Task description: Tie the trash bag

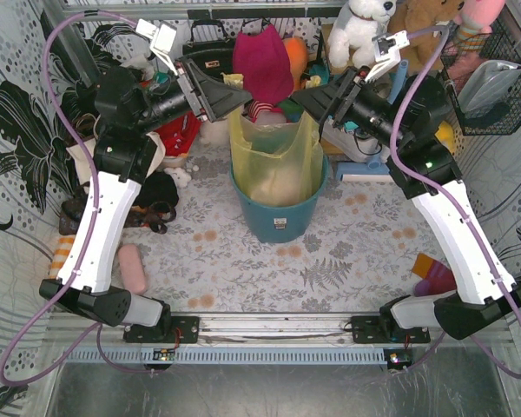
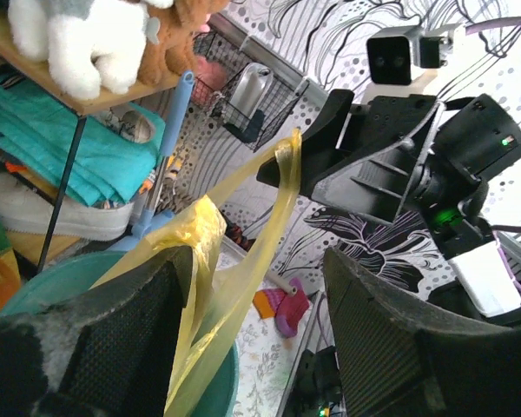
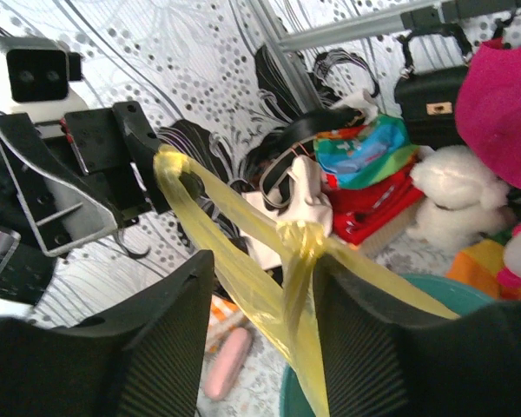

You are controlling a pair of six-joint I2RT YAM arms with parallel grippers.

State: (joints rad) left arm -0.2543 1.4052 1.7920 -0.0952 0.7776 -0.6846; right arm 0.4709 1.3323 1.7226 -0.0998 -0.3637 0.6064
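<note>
arm bases (image 1: 161, 330), floral table (image 1: 330, 274), patterned walls (image 1: 17, 113)

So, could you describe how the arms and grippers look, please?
The left arm and right arm have white links, black joints and purple cables; the right shows a green light. The left gripper and right gripper have black wedge fingers and white cameras.

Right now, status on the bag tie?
Left gripper jaws open, bag handle caught at one tip. Right gripper jaws open around the crossed strips. Trash bag sits in teal bin. Nothing blocking.
</note>
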